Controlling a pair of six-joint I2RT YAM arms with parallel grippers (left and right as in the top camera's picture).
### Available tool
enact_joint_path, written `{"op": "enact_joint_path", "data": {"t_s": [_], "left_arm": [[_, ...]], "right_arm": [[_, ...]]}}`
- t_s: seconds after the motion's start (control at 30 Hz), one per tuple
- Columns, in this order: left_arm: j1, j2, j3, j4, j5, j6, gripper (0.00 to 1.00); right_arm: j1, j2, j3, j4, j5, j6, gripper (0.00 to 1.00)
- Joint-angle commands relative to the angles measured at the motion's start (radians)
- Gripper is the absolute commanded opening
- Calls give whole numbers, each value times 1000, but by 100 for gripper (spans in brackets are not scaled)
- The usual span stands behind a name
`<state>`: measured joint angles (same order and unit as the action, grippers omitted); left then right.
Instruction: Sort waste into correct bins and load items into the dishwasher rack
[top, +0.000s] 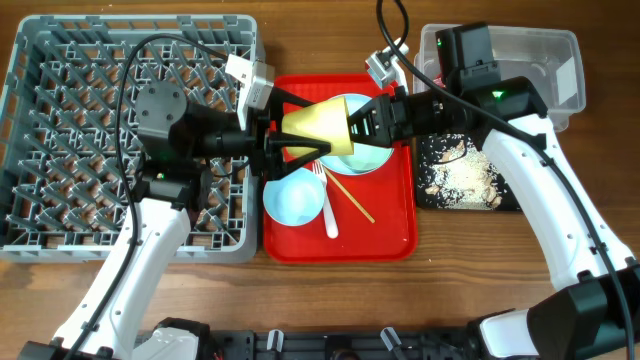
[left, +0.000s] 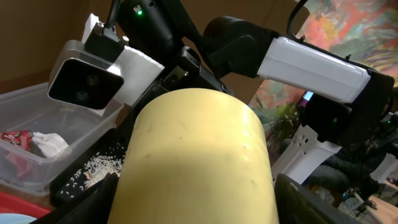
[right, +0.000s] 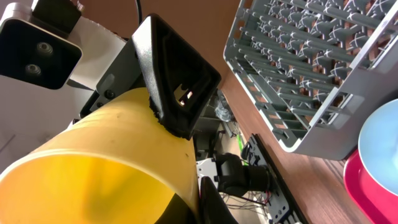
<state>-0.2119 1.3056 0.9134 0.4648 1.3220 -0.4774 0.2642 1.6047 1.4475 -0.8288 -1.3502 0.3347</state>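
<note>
Small yellow plastic cup (top: 328, 120) is hanging over the red plastic tray (top: 390, 230), its long axis running three to nine. The right tool (top: 358, 126) is pinching its rim and the left tool (top: 310, 128) is closing around its wall, with the grey pegged rack (top: 60, 100) waiting at nine o'clock.

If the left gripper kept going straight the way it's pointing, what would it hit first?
The left gripper straddles the yellow cup; just beyond, it would likely meet the right gripper at the rim.

Small yellow cup (top: 318, 124) tipped sideways, aloft
</note>
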Motion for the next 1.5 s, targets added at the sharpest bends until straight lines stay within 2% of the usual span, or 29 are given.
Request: {"op": "enact_joint_path", "data": {"t_s": [0.0,0.17,0.3,0.4,0.47,0.53,0.67,0.8,0.9,1.13,1.33,1.47], "left_arm": [[-15,-2,11,7,27,-3,75],[-15,-2,11,6,27,-2,70],[-15,-2,10,-25,12,-2,61],[-10,-1,10,-113,-54,14,57],[-3,0,10,-198,-98,64,56],[10,0,10,-288,-145,108,55],[53,-2,10,-438,-223,161,53],[134,-4,11,-627,-315,224,53],[230,-34,11,-846,-492,288,51],[351,-113,127,-1302,-1062,290,51],[400,-113,184,-1421,-1241,286,48],[400,-99,184,-1468,-1279,287,49]], "right_arm": [[4,11,3,5,17,-17,5],[4,11,3,5,17,-17,6],[4,11,3,5,18,-17,13],[4,11,3,5,18,-17,16],[4,11,3,5,26,-15,16],[4,11,3,-2,122,22,16],[3,11,3,-57,456,72,20],[-6,7,4,-75,551,40,23],[-30,-16,5,-111,661,30,24],[-39,-106,6,-278,1015,-22,26],[-38,-127,5,-366,1092,-47,26],[-38,-126,5,-367,1092,-47,31]]}}
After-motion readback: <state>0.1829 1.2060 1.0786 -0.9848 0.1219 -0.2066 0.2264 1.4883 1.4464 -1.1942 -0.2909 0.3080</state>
